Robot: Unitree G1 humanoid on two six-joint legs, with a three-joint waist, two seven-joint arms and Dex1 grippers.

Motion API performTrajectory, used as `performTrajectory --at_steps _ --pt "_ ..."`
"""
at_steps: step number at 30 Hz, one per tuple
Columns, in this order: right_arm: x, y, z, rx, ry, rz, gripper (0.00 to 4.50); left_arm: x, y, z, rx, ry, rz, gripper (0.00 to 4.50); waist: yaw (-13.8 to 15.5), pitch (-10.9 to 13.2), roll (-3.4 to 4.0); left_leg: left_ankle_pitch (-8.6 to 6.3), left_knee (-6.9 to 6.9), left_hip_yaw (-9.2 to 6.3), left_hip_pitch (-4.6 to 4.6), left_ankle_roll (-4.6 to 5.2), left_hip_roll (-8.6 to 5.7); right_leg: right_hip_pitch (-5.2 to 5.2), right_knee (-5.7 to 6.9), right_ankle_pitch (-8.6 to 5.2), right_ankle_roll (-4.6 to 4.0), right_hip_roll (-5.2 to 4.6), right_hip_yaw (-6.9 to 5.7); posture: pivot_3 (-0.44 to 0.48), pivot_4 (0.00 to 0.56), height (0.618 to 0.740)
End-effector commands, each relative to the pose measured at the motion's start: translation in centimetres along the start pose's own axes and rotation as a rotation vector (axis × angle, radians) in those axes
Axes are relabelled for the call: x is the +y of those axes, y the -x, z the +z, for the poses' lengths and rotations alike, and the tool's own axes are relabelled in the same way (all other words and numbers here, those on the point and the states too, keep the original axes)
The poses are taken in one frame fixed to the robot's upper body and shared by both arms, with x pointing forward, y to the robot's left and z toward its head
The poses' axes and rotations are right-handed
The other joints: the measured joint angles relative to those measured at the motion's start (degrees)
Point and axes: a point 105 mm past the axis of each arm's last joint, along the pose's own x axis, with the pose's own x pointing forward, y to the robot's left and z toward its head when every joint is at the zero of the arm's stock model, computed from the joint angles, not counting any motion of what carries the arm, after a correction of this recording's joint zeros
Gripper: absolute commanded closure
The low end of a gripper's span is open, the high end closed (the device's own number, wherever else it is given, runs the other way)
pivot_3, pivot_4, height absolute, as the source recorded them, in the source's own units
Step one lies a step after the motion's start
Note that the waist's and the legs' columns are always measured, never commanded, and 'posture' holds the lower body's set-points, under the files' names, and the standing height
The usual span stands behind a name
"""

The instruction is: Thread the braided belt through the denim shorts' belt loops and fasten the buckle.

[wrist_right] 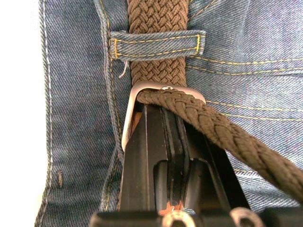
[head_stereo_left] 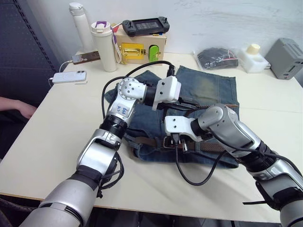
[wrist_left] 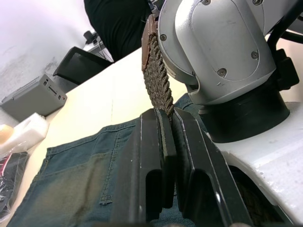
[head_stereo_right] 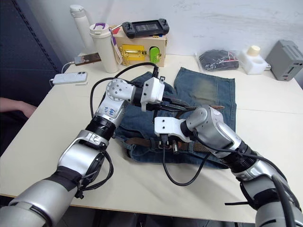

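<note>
Right wrist view: braided belt [wrist_right: 156, 71] runs lengthwise under belt loop [wrist_right: 158, 45].

Faded denim shorts [head_stereo_left: 208, 90] lay flat on the surface, brown braided belt [wrist_right: 156, 28] ran under a belt loop [wrist_right: 158, 45], its tail passing through the silver buckle [wrist_right: 135, 101].

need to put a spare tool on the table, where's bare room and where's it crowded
Bare room: the table between the denim shorts and the robot's-left edge, the strip along the near edge, and the robot's-right side below the grey box. Crowded: the far edge, with phone, tumbler, wooden box and bagged bundle.
</note>
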Motion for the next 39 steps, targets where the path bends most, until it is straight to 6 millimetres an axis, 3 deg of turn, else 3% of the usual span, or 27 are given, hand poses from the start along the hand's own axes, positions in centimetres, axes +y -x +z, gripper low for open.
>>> performTrajectory --at_steps 1,10,15,26,39 --pt "7.1 -6.4 -2.5 0.063 -0.097 0.364 4.38 2.2 -1.1 5.9 -0.169 -0.204 0.038 4.50 0.0 0.0 0.00 0.00 0.00 0.00 0.00 0.00 0.00 0.00 0.00 0.00 0.00 0.00 -0.01 0.000 0.150 0.645" --pt "6.9 -6.3 -2.6 0.055 -0.111 0.351 4.38 2.4 3.0 3.8 -0.065 -0.167 0.099 4.50 -1.4 -0.1 0.00 0.00 -0.31 -0.02 0.11 -0.02 0.02 -0.04 -0.01 0.00 0.00 0.00 -0.02 0.000 0.150 0.645" --pt "6.8 -6.3 -2.8 0.061 -0.105 0.347 4.38 3.1 3.8 3.7 -0.046 -0.166 0.142 4.50 -1.4 -0.1 -0.02 0.01 -0.33 -0.07 0.12 -0.03 0.02 -0.03 -0.02 0.00 0.00 0.02 -0.04 0.000 0.150 0.645" --pt "7.3 -7.2 -2.9 0.095 -0.066 0.385 4.38 5.4 0.3 7.9 -0.141 -0.266 0.102 4.50 -1.3 -0.1 -0.03 0.02 -0.33 -0.07 0.10 -0.04 0.02 -0.02 -0.07 0.00 0.00 0.01 -0.06 0.000 0.150 0.645" --pt "8.1 -9.0 -2.5 0.116 -0.017 0.429 4.38 4.5 -4.3 11.1 -0.254 -0.326 -0.033 4.50 -1.7 -0.2 -0.09 0.07 -0.40 -0.09 0.16 -0.13 0.06 0.01 -0.10 0.00 0.00 0.05 -0.12 0.000 0.150 0.645"
